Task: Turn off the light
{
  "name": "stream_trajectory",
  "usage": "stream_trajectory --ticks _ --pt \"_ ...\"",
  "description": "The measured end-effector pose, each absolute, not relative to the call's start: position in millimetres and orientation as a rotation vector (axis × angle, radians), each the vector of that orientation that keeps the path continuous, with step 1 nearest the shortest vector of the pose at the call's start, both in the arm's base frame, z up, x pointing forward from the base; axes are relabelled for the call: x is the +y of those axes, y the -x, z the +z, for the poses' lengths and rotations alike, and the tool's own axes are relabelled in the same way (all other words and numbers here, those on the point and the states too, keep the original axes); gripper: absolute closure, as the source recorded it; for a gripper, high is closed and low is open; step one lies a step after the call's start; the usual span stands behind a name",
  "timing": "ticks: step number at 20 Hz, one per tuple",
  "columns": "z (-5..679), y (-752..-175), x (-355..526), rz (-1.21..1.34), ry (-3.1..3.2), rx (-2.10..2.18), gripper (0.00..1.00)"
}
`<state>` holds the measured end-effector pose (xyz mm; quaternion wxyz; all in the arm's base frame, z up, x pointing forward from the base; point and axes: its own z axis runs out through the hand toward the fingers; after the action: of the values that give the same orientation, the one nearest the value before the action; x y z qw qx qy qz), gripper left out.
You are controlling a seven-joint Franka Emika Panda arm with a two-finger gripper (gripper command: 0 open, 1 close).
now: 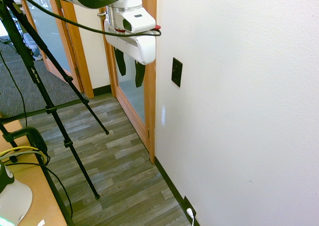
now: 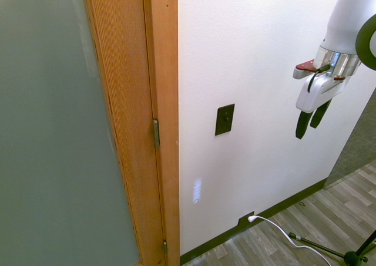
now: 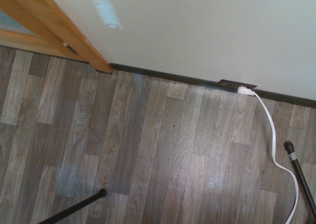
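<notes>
The light switch (image 1: 176,72) is a small black upright plate on the white wall, just beside the wooden door frame; it also shows in the second exterior view (image 2: 224,119). No lamp is in view. My gripper (image 1: 129,69) hangs in the air with its black fingers pointing down, at about the switch's height and well away from the wall. Its fingers stand apart with nothing between them. In the second exterior view the gripper (image 2: 311,120) is far to the right of the switch. The wrist view looks down at the floor and does not show the switch.
A wooden door frame (image 2: 161,101) with frosted glass stands next to the switch. Low on the wall, at the baseboard, sits a black outlet plate (image 3: 236,84) with a white plug and cord (image 3: 274,135). A faint light patch (image 1: 163,115) marks the wall.
</notes>
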<state>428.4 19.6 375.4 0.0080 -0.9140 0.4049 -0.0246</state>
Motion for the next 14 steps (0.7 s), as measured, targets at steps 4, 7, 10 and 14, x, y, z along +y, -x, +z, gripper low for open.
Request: stream_trajectory --ticks 4,7,10,14 --pt "376.5 -442.3 25.6 -0.147 2.842 1.245 0.0" --pt "370.4 -483.6 50.0 -0.266 2.811 1.196 0.0" --pt "348.4 -524.0 68.2 -0.331 2.77 1.184 0.0" --pt "321.0 -551.3 73.3 -0.41 2.702 1.254 0.0"
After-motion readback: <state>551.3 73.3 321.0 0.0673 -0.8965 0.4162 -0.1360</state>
